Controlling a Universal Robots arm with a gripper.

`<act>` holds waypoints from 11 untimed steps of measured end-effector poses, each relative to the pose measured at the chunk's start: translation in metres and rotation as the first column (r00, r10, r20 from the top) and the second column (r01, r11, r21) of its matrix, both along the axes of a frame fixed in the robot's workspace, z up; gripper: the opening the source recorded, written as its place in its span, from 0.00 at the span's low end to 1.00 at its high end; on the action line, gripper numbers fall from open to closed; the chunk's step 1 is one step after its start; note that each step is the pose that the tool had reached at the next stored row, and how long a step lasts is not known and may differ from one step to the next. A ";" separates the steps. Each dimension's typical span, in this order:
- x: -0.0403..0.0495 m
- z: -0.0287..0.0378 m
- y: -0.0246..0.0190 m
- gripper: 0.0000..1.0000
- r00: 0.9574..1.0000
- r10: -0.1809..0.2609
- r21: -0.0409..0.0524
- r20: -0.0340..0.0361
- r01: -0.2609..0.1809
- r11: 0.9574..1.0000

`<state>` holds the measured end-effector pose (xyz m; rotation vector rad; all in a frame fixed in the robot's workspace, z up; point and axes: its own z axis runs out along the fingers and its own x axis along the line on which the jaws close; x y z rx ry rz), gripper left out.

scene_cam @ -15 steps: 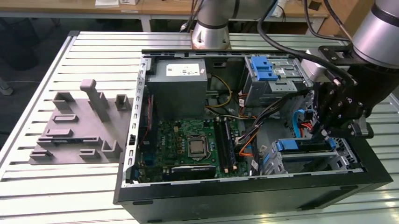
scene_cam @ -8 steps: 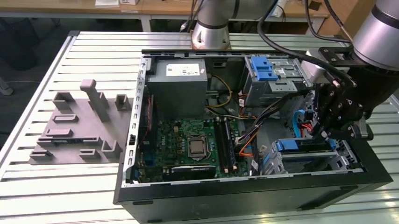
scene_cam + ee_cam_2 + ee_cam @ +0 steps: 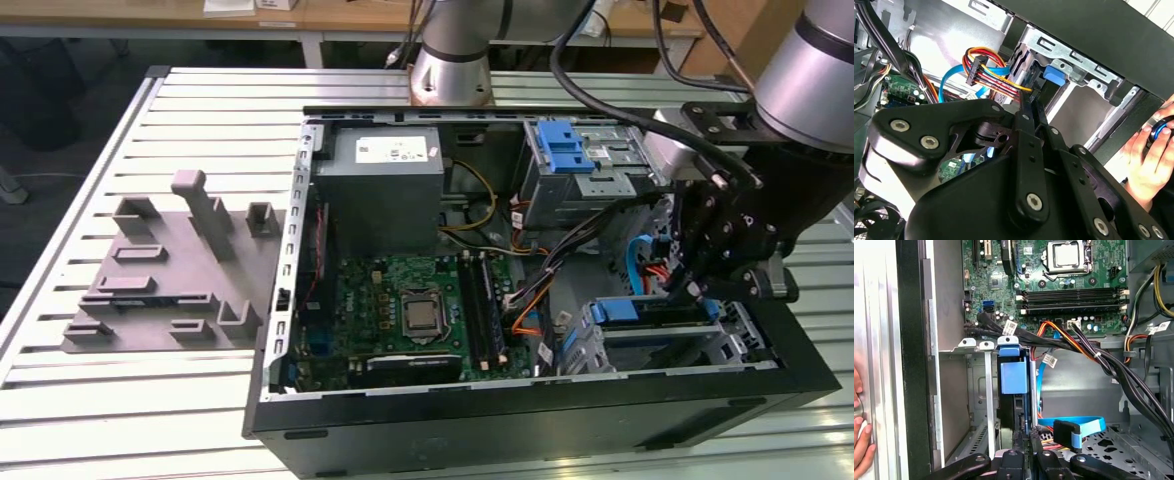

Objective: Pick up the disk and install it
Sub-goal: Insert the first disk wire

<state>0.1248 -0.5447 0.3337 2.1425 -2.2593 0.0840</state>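
One disk [image 3: 1013, 390] sits edge-on, mostly hidden in cage; tool [image 3: 1026, 440] fingers pinched together at its edge.

Green motherboard [image 3: 407, 310], blue cage tab [image 3: 1013, 376], black claw [image 3: 1026, 450], grey power-supply box [image 3: 387, 185].
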 end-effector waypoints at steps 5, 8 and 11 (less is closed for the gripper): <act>-0.0002 -0.0005 0.0000 0.16 1.000 0.000 0.000 0.000 0.000 1.000; -0.0002 -0.0008 0.0000 0.16 1.000 0.000 0.000 -0.001 0.000 1.000; -0.0002 -0.0013 0.0000 0.16 1.000 0.000 0.000 -0.001 0.000 1.000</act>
